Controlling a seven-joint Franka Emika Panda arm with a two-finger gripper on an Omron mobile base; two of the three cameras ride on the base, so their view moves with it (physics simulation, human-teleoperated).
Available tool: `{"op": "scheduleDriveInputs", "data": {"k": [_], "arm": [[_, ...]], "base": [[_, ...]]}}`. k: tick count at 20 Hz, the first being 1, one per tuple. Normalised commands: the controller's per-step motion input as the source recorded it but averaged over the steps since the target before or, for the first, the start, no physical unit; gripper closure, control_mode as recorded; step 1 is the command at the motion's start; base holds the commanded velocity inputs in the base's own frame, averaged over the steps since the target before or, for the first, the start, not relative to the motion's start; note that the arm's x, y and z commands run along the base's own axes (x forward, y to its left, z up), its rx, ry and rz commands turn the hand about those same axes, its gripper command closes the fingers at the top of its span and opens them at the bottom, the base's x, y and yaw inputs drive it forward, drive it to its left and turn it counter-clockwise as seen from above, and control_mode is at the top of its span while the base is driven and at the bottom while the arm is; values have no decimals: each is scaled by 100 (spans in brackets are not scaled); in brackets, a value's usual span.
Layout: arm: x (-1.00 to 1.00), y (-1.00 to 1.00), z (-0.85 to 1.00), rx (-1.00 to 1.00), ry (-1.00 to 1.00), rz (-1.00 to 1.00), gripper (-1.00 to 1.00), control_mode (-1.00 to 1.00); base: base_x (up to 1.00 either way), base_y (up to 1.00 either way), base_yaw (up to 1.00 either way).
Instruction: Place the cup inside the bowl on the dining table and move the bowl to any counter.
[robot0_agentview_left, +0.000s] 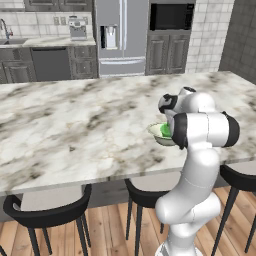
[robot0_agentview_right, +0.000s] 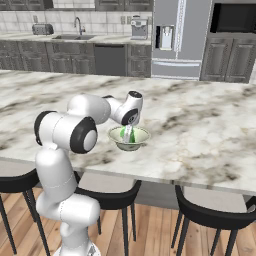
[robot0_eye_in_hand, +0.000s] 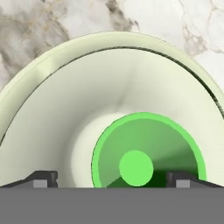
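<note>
Already the cup stood upright inside the bowl, which sat on the dining table near its stool-side edge. The gripper hung over the bowl with jaws spread wide, holding nothing, the cup between them. So the first half looked done; carrying the bowl to a counter remained. From the left base view the arm hid much of the bowl, and the fingertips were largely cut off.

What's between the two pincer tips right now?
In the hand view the green cup stands upright in the bowl, between the open pincer tips.
</note>
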Motion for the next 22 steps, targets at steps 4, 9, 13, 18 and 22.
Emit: {"op": "scheduleDriveInputs", "data": {"k": [4, 9, 13, 18, 22], "arm": [[0, 0, 14, 0, 0, 1, -100, -100], [-5, 0, 17, 0, 0, 1, -100, -100], [-10, 0, 19, 0, 0, 1, -100, -100], [-14, 0, 11, 0, 0, 1, -100, -100], [-9, 0, 3, 0, 0, 0, -100, -100]], "base": [[0, 0, 0], [0, 0, 0], [0, 0, 0], [0, 0, 0], [0, 0, 0]]}}
